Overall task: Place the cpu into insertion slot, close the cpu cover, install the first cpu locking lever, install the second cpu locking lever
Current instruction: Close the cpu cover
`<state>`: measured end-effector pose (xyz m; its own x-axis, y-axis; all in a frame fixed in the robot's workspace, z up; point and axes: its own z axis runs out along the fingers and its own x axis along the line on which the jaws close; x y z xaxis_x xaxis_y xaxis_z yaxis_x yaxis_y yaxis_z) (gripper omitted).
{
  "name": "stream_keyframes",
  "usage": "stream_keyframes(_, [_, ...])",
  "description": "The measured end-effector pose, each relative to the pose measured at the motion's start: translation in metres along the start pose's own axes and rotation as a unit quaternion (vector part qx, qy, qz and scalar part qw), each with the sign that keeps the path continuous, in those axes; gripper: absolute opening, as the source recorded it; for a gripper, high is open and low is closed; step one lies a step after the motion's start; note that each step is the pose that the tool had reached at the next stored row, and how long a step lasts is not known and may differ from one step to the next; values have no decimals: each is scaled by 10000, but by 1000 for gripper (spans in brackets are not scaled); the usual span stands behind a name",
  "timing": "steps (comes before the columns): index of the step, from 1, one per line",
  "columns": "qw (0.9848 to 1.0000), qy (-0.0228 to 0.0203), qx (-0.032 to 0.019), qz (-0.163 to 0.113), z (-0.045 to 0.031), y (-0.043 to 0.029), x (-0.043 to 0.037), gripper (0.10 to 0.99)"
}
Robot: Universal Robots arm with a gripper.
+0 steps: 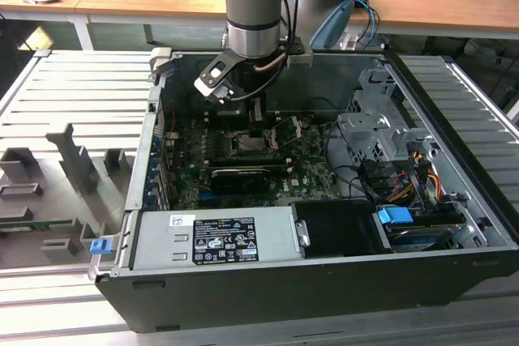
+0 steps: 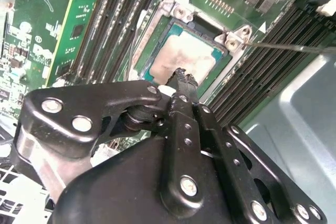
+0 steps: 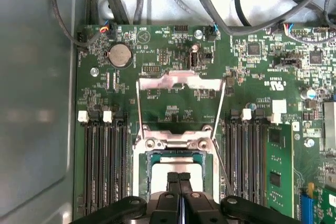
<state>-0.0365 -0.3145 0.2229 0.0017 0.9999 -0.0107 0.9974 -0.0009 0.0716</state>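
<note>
- Gripper (image 2: 182,74) tips pinched together, empty, resting on or just above the cpu (image 2: 191,53), probably to seat it.
- Cpu lies in the insertion slot (image 2: 152,32); the cpu cover (image 3: 178,81) is swung open.

Shows even overhead light in the exterior view, deep shadow inside the computer case (image 1: 324,297) under the arm (image 1: 255,6), soft sheen on the cpu (image 2: 189,56) in the second wrist view, and a pale reflection on the case wall (image 3: 37,114) in the first wrist view.
</note>
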Motion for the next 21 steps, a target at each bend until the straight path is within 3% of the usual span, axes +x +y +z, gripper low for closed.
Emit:
stream_keyframes(3, [10000,0,20,9,6,81,-1,106])
stream_keyframes(5, [10000,7,73,10,5,91,-2,106])
stream_keyframes(6, [10000,7,75,10,-9,91,-2,106])
stream_keyframes(9, [10000,-5,75,8,-168,104,6,106])
stream_keyframes(15, [10000,-6,74,9,-408,121,6,106])
stream_keyframes(18, [10000,-5,74,9,-435,135,5,106])
stream_keyframes(21, [10000,11,74,-12,-420,319,6,106])
